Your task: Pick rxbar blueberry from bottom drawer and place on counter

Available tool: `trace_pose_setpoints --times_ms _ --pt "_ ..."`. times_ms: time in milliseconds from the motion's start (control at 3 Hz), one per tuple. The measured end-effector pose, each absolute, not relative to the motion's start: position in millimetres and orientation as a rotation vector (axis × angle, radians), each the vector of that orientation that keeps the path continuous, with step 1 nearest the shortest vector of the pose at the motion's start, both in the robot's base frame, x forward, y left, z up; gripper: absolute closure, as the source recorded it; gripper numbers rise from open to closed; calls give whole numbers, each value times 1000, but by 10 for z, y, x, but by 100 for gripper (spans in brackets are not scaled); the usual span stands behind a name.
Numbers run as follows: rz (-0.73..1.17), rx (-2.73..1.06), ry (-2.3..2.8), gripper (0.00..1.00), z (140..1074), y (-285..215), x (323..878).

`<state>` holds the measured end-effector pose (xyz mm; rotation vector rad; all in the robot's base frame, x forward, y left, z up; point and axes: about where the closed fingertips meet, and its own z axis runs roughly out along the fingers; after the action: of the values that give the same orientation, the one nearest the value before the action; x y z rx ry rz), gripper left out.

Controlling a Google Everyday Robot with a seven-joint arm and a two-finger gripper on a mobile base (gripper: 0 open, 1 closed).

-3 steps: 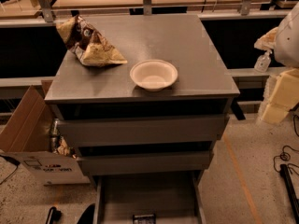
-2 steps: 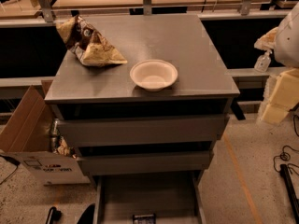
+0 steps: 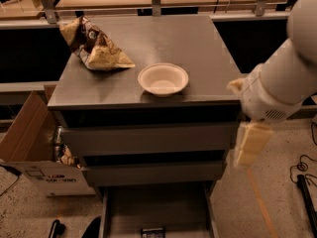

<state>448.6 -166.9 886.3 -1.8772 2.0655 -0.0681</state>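
Observation:
The bottom drawer (image 3: pixel 130 208) of the grey cabinet stands pulled open at the lower edge of the view. A small dark bar with pale print, the rxbar blueberry (image 3: pixel 152 230), lies at the drawer's front, partly cut off by the frame. The counter (image 3: pixel 198 43) is the dark grey cabinet top. My white arm reaches in from the upper right, and my gripper (image 3: pixel 251 144) hangs beside the cabinet's right edge a little higher than the counter top, well above and to the right of the bar. It holds nothing that I can see.
A white bowl (image 3: pixel 163 79) sits at the counter's front middle and a tan-and-brown chip bag (image 3: pixel 94 46) at its back left. An open cardboard box (image 3: pixel 29 148) stands on the floor to the left. Cables (image 3: pixel 302 167) lie on the floor to the right.
My arm has swung left and down from the right edge of the view, bringing the gripper close to the cabinet's right side. The drawer, bowl and bag have not moved.

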Motion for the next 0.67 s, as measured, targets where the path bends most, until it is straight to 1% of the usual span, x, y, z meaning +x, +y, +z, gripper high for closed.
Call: trace_pose_setpoints --times_ms 333,667 --pt "-73 -1885 2057 0 8581 -1615 4482" --pt "-43 -1919 2007 0 8614 -1543 4447"
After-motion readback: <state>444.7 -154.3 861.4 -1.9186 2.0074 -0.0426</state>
